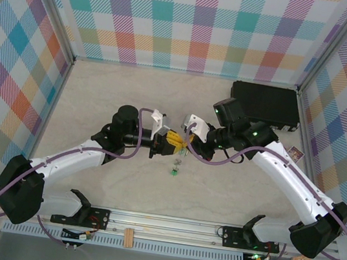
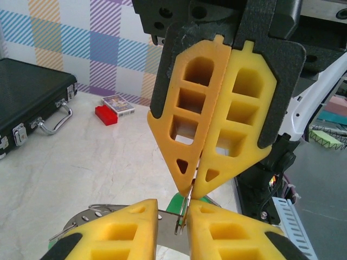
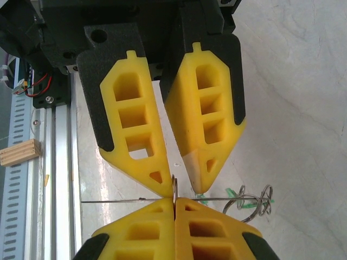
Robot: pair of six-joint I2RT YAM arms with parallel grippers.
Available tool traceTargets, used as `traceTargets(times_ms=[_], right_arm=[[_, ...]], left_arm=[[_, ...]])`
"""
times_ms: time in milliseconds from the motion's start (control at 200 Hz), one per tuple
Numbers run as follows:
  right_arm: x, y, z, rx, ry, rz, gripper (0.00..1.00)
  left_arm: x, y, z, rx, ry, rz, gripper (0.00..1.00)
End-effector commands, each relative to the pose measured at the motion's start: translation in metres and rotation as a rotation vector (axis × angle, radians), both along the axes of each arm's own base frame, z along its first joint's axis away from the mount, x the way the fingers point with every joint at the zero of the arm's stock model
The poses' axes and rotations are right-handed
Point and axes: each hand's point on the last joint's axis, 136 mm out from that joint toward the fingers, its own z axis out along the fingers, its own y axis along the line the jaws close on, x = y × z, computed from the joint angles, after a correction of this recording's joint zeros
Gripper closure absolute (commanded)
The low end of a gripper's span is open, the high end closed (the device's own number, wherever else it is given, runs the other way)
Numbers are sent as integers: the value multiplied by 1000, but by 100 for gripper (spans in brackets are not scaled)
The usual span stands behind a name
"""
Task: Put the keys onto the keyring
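My two grippers meet tip to tip above the middle of the table. The left gripper (image 1: 169, 144) (image 2: 172, 210) is closing on the keyring (image 2: 169, 225), its fingers around the flat grey band. In the right wrist view the keyring (image 3: 119, 201) shows edge-on as a thin horizontal line. The right gripper (image 1: 180, 145) (image 3: 174, 199) is shut on one key (image 3: 173, 187), pinching its thin metal loop right at the ring's edge; a green tag (image 2: 178, 205) shows behind it. More keys (image 1: 175, 168) (image 3: 250, 201) with green tags hang from the ring just below.
A black case (image 1: 265, 104) (image 2: 27, 103) lies at the back right. A red block (image 2: 106, 115) and a small card box (image 2: 119, 104) sit by the right wall. A wooden block (image 3: 19, 153) rests on the front rail.
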Motion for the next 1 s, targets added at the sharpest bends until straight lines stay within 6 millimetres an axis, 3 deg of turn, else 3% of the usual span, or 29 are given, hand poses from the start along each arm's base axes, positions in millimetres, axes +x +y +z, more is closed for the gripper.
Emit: traceTargets(times_ms=[0,265,365,475,660,715,995], right_arm=[[-8,9,5,32,14,52,100],[-7,11,7,34,9,53,99],[-8,10,8,38,6,54,99],[-8,9,9,39,-2,48,98],[-5,5,10,42,-34,21,82],[-3,3,13,49,-56,-2,70],[9,-16,26,135,-188,-169,61]], left_arm=[[-9,-2,22,-59,-58,-43,81],[-11,-3,22,-60,-50,-62,90],[-11,-3,21,-58,-46,-66,100],[-12,-4,21,-60,-49,-73,100],[-10,-2,23,-72,-65,-50,100],[-10,-2,26,-85,-73,-43,100],[-7,1,41,-163,-93,-5,100]])
